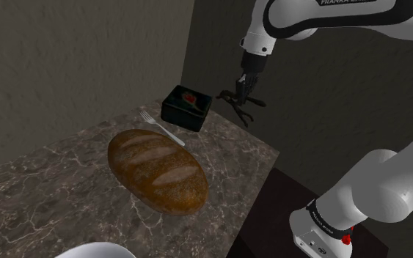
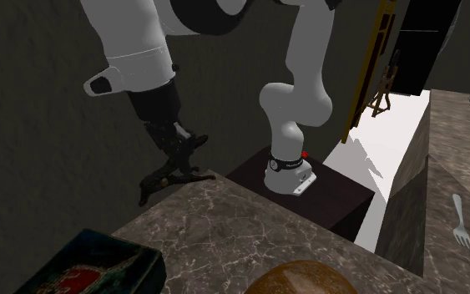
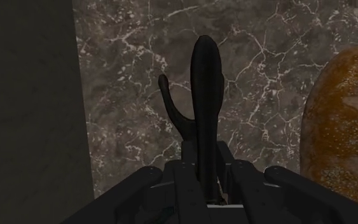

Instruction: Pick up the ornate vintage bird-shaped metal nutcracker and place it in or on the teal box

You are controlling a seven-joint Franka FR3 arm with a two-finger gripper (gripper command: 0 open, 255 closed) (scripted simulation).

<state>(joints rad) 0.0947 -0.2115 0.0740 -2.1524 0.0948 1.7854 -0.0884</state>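
Nutcracker: dark bird-shaped piece [image 1: 240, 101], aloft just beside the teal box [image 1: 186, 108], higher than its top and not yet over it.
Jaws: gripper [image 1: 249, 82] clamped on the nutcracker's body, with its thin limbs splayed below.
Handling: probably rigid, weighty, smooth metal that may pivot, so hold the thick middle.
Teal box: closed, flat-topped.
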